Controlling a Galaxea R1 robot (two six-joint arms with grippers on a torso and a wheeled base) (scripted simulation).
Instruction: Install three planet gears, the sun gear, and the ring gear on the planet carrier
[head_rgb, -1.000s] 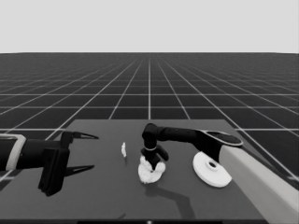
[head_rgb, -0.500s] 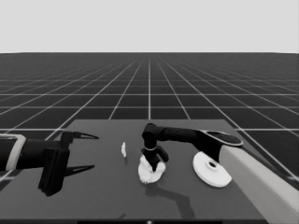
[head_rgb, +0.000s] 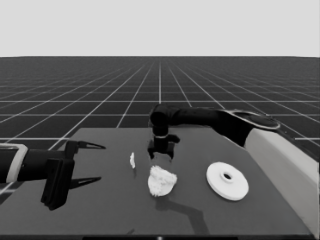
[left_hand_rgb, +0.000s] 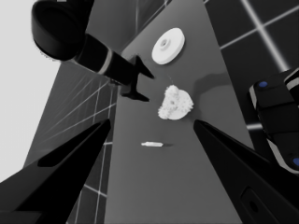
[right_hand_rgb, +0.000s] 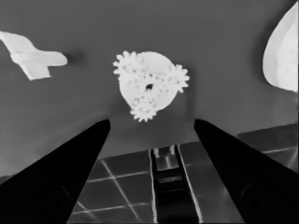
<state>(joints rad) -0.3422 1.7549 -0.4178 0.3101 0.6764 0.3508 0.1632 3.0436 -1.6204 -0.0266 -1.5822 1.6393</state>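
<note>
Inventory, non-task items, as I see them from my station:

1. Dark table (head_rgb: 100, 220) – flat rectangular top, fills lower half of head view; far edge runs just under the grid floor.
2. Thin white piece (head_rgb: 132, 160) – small sliver lying on table, left of centre in head view; also visible in L wrist view (left_hand_rgb: 153, 144) and R wrist view (right_hand_rgb: 30, 58), where it looks irregular, w/ a pointed end.
3. Floor grid (head_rgb: 160, 90) – pale lines on dark ground, out to horizon.
4. Dark machinery w/ small blue lights (left_hand_rgb: 278, 121) – past table edge, L wrist view.
</note>
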